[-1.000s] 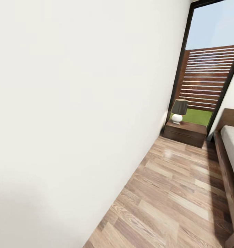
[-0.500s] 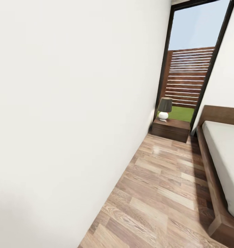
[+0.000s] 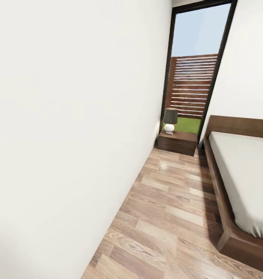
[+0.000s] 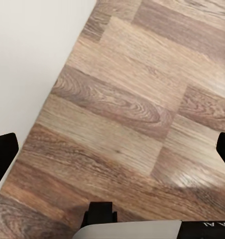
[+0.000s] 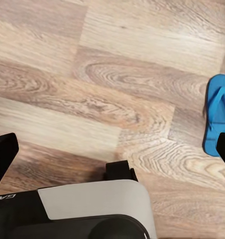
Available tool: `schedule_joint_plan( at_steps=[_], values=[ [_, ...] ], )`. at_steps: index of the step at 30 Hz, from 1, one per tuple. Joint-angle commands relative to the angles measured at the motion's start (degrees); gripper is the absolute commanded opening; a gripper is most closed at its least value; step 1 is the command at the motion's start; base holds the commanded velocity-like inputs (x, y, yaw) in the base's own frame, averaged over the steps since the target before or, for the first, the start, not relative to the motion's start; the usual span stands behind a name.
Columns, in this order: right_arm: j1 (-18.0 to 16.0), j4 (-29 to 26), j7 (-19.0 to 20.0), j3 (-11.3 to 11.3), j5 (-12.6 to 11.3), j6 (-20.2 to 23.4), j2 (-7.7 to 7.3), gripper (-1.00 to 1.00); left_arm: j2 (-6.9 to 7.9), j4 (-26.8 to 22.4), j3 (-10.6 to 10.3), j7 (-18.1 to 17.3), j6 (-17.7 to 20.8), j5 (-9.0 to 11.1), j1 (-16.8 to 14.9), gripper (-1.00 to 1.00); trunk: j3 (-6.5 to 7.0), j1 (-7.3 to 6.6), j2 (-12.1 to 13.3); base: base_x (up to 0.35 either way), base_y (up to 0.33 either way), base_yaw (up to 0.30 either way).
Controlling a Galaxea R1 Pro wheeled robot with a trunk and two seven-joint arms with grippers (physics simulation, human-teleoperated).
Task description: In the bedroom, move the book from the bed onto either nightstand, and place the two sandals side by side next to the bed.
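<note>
Wood-plank flooring (image 3: pixel 174 217) runs along a narrow aisle between a white wall (image 3: pixel 69 135) and the bed (image 3: pixel 243 182), whose light-grey mattress sits in a dark brown frame. At the aisle's far end the nightstand (image 3: pixel 177 142) stands against the wall, just beside the bed's head corner, carrying a small lamp (image 3: pixel 170 121) near its wall-side edge. Behind it is a tall dark-framed window (image 3: pixel 197 69).

The left gripper (image 4: pixel 112 149) is spread wide, empty, over bare planks at the wall's foot. The right gripper (image 5: pixel 112 144) is likewise spread and empty; one blue sandal (image 5: pixel 219 113) lies flat on the floor beside one fingertip.

The step in hand appears to be travel. Recommended: steer away from the wall, then face the bed to locate the book, which cannot be placed from these views
</note>
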Motion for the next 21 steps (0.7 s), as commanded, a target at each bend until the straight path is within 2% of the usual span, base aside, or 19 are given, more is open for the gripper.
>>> schedule_joint_plan(
  at_steps=[1, 21],
  values=[
    [-0.01, -0.02, 0.09, -0.13, -0.05, -0.11, 0.02, 1.0, 0.0, 0.03, 0.0, 0.02, -0.17, 0.08, -0.02, 1.0, -0.07, 0.0, -0.03, 0.0, 0.0, -0.235],
    [-0.01, -0.02, 0.09, -0.13, 0.03, -0.13, 0.02, 1.0, -0.07, 0.04, -0.06, 0.02, -0.17, 0.08, -0.02, 1.0, -0.48, 0.0, -0.03, 0.0, 0.0, -0.235]
  ],
)
